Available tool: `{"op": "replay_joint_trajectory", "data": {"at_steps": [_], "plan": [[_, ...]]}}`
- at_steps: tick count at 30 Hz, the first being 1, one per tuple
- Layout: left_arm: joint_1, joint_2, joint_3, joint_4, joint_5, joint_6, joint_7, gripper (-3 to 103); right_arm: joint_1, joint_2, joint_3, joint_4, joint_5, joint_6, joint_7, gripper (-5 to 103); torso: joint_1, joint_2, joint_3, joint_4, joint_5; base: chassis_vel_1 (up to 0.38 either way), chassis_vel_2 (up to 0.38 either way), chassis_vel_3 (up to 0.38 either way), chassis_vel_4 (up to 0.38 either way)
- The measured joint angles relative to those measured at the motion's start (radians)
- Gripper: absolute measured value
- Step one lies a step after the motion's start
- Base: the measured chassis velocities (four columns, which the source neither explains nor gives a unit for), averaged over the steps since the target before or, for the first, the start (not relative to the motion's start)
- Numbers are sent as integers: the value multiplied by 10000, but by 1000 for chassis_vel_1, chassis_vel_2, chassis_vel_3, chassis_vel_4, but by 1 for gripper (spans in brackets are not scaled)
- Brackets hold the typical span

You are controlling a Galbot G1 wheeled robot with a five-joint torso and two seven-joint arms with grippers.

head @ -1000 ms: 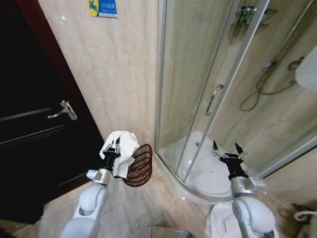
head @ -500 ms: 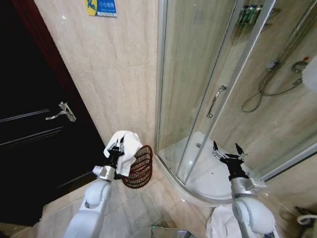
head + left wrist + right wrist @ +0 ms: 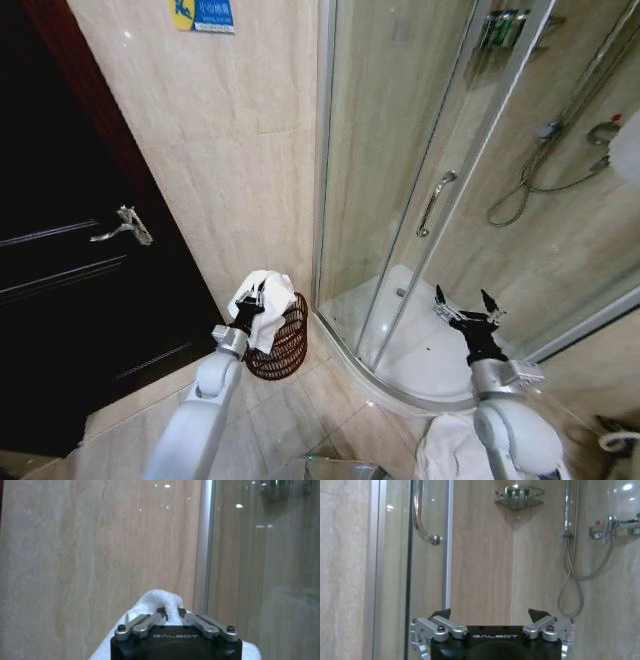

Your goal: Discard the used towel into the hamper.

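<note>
Left gripper (image 3: 252,303) pinches the white towel (image 3: 268,298) right over the hamper (image 3: 280,348); releasing comes next. Right gripper (image 3: 465,305) waits, spread wide, near the shower door (image 3: 440,180).

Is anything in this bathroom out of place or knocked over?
Nothing looks knocked over: the hamper by the shower stands upright, its mouth facing up. The left end effector holds the white towel just above it.

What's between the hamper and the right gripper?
In the head view, the shower enclosure's curved raised threshold and glass door lie between the hamper and the open right gripper. The left gripper holds the towel above the hamper.
</note>
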Motion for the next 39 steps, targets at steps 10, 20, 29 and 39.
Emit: {"op": "replay_joint_trajectory", "data": {"at_steps": [10, 20, 29, 39], "plan": [[81, -36, -185, -320, 6, -15, -4, 7, 170, -53, -112, -89, -20, -18, -34, 100, -248, -556, -302, 0, 0, 0, 0, 0, 0], [180, -119, -351, -627, 73, -15, -11, 7, 171, -152, -64, -144, 111, -3, -54, 100, -465, -1047, -578, 0, -1, 0, 0, 0, 0], [256, -129, -383, -956, 104, 21, -10, 7, 101, -223, 152, -3, 325, -93, -82, 100, -672, -1490, -814, -1, -1, 0, 0, 0, 0], [417, -178, -474, -1380, 169, 21, -6, 7, -185, -192, 266, 81, 370, 139, -144, 100, -889, -1990, -1095, 0, -1, 0, 0, 0, 0]]}}
